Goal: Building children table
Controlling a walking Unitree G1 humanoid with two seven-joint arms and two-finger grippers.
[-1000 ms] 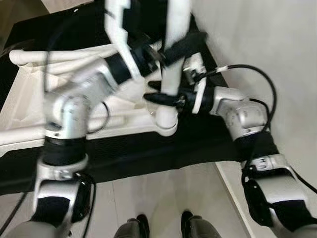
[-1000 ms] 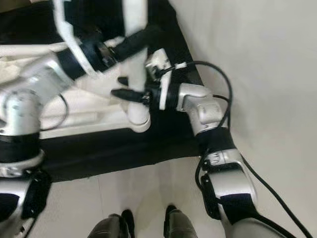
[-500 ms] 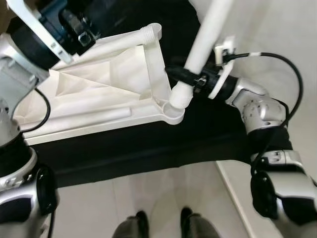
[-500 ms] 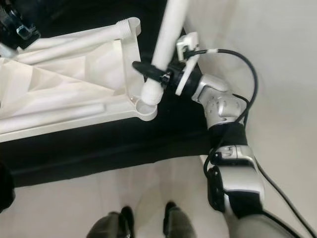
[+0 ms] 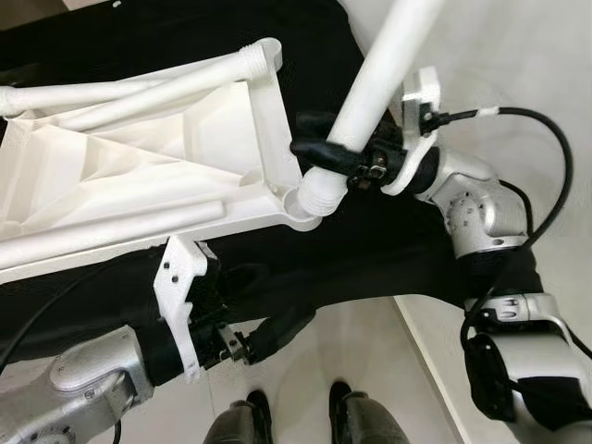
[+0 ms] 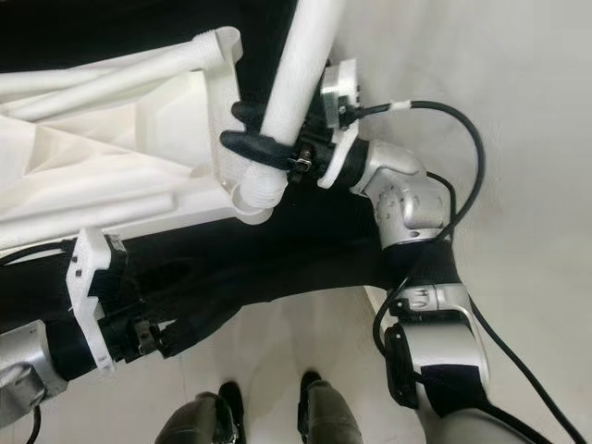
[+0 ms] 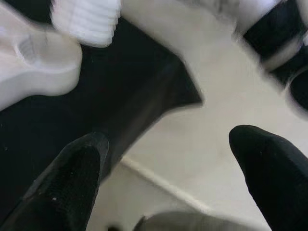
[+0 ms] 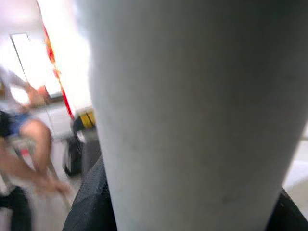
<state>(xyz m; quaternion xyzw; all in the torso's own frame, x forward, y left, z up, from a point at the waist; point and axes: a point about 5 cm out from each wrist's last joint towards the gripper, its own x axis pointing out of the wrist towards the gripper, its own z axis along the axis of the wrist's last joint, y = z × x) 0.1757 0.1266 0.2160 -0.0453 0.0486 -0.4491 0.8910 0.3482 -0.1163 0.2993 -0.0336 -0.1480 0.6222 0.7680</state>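
Black mat point(image 5: 388, 250) on a raised table, white tabletop point(image 5: 139, 176), leg point(image 5: 384, 69) in right gripper point(image 5: 319, 157)

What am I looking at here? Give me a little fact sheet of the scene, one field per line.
Job: building a children's table
Table top: white table top lies upside down on a black mat
Leg in hand: white table leg, threaded end at the corner socket
Right gripper: right gripper shut on the table leg
Left gripper: left gripper open, low near the mat's front edge, holding nothing
Other legs: one lies along the table top's far edge
Floor: pale floor
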